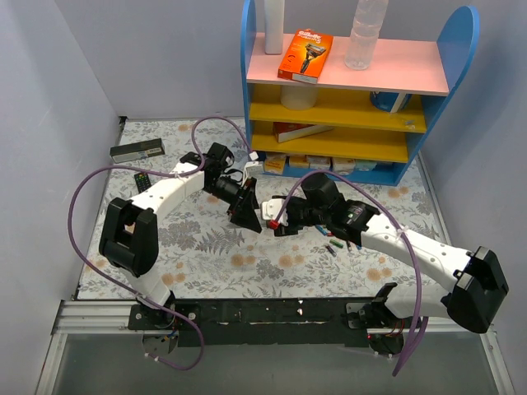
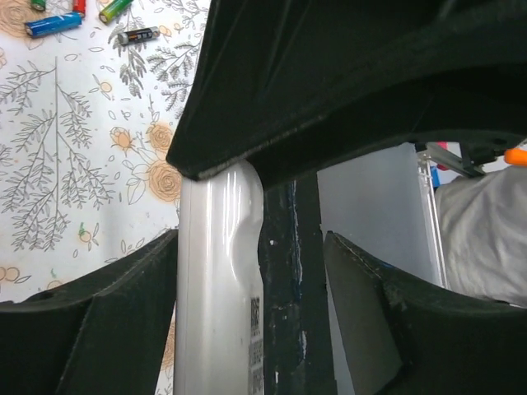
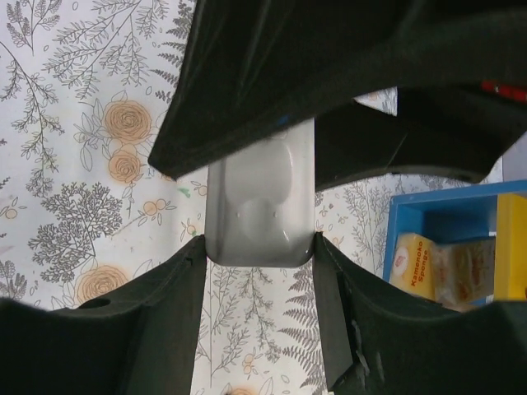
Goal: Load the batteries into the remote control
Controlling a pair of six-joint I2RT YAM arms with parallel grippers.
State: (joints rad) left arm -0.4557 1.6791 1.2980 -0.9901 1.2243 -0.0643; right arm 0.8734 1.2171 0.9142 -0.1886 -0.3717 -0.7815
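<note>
Remote control (image 3: 262,197): glossy white, rounded end, barcode label. Right jaws clamped across it; grip of left jaws cannot be told.

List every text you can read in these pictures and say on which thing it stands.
"Sponge", red print on the yellow packet in the blue shelf; the word above it is unclear.
orange box: "Gillette".
remote control: code label blurred.
batteries: print too small.

The remote control (image 3: 262,202) sits between the left gripper (image 1: 248,214) and the right gripper (image 1: 281,220). The batteries (image 1: 333,247) lie on the table (image 1: 206,263), just right of the right gripper.
</note>
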